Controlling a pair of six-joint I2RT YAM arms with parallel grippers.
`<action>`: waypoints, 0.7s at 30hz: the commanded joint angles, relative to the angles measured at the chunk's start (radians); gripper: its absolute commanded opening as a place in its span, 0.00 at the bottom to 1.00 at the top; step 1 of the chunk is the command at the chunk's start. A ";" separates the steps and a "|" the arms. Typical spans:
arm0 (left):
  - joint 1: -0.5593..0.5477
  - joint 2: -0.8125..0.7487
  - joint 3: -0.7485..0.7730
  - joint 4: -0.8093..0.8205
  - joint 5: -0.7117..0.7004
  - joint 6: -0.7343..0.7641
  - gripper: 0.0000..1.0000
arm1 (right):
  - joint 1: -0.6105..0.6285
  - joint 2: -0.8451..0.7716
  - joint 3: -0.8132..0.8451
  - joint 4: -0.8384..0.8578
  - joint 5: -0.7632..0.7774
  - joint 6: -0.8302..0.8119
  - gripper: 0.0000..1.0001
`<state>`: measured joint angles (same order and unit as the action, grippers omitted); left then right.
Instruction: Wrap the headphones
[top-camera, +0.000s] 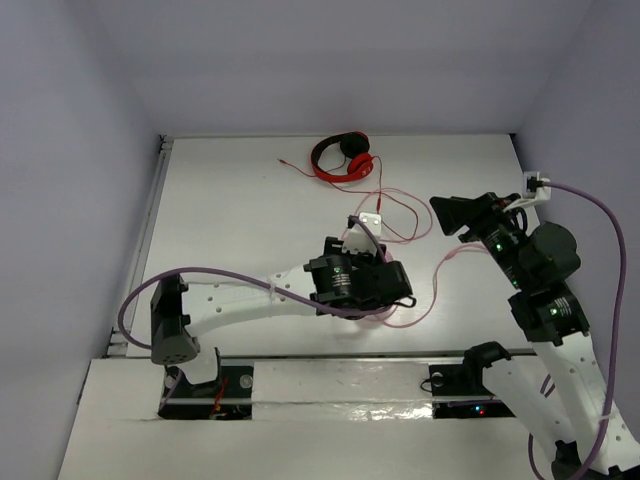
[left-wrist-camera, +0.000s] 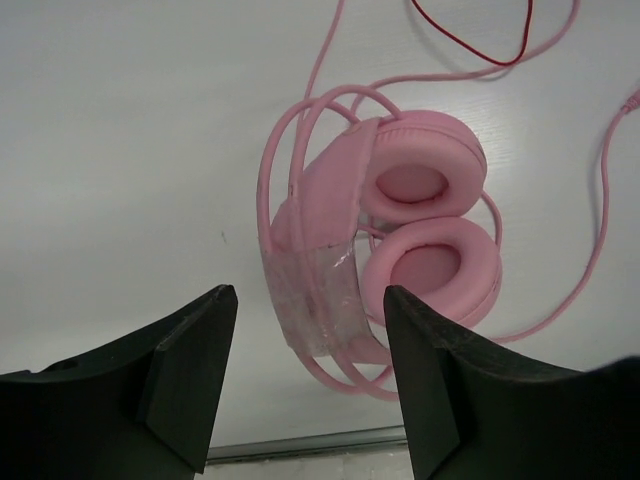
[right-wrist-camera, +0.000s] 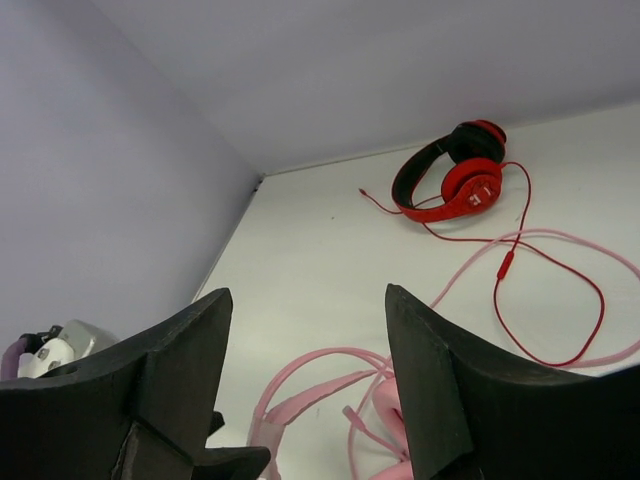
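Observation:
The pink headphones (left-wrist-camera: 425, 225) lie flat on the white table, their two round ear cups side by side. A clear wrap (left-wrist-camera: 315, 295) binds the headband (left-wrist-camera: 335, 205) and cable loops together. More thin pink cable (top-camera: 438, 270) trails off to the right. My left gripper (left-wrist-camera: 310, 298) hangs open above the wrapped end of the headband and grips nothing. In the top view the left gripper (top-camera: 395, 285) covers most of the headphones. My right gripper (right-wrist-camera: 307, 293) is open and empty, raised to the right of them, with the headphones (right-wrist-camera: 330, 390) showing low between its fingers.
Smaller red-and-black headphones (top-camera: 343, 158) lie at the back of the table. Their red cable (top-camera: 400, 210) snakes toward the pink cable and crosses it. White walls close the table at the left and back. A metal rail (left-wrist-camera: 300, 445) runs along the near edge.

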<state>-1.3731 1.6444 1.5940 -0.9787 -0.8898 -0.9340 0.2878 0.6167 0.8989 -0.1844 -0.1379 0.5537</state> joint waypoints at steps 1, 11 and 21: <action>-0.007 -0.075 -0.064 0.038 0.005 -0.137 0.58 | -0.004 -0.008 0.005 0.023 -0.043 0.002 0.69; 0.029 -0.098 -0.178 0.095 0.000 -0.154 0.55 | -0.004 -0.017 -0.009 0.028 -0.092 0.020 0.69; 0.218 -0.248 -0.485 0.299 0.092 -0.066 0.48 | -0.004 0.020 -0.018 0.054 -0.121 0.041 0.69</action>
<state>-1.2003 1.4292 1.1694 -0.7654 -0.8051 -0.9749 0.2878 0.6308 0.8852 -0.1734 -0.2295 0.5827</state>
